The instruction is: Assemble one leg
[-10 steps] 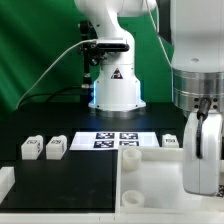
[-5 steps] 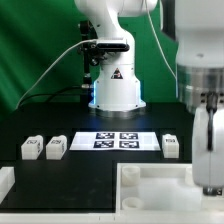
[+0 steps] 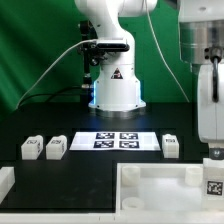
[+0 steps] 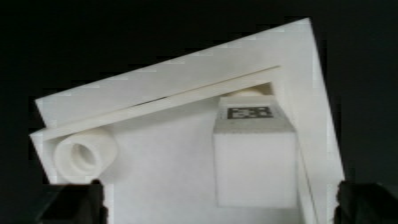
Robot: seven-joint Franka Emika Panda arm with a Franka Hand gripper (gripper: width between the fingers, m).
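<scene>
A leg (image 3: 213, 185), a small white block with a black-and-white tag, sits in the right corner of the large white tray-like part (image 3: 150, 178). My gripper (image 3: 212, 154) hangs just above it, open and empty. In the wrist view the same leg (image 4: 253, 145) lies against the tray's rim (image 4: 169, 88), with a round socket (image 4: 82, 156) beside it. My dark fingertips (image 4: 77, 205) stand wide apart on either side, clear of the leg. Two more legs (image 3: 31, 148) (image 3: 55, 147) stand at the exterior view's left, and another leg (image 3: 170, 146) stands at its right.
The marker board (image 3: 117, 140) lies on the black table behind the tray. The robot's white base (image 3: 115, 90) stands at the back centre with a cable running to the exterior view's left. A white part's edge (image 3: 5, 182) shows at the lower left.
My gripper has risen and shifted toward the exterior view's right. The leg in the tray's right corner, hidden behind the gripper before, now shows below it.
</scene>
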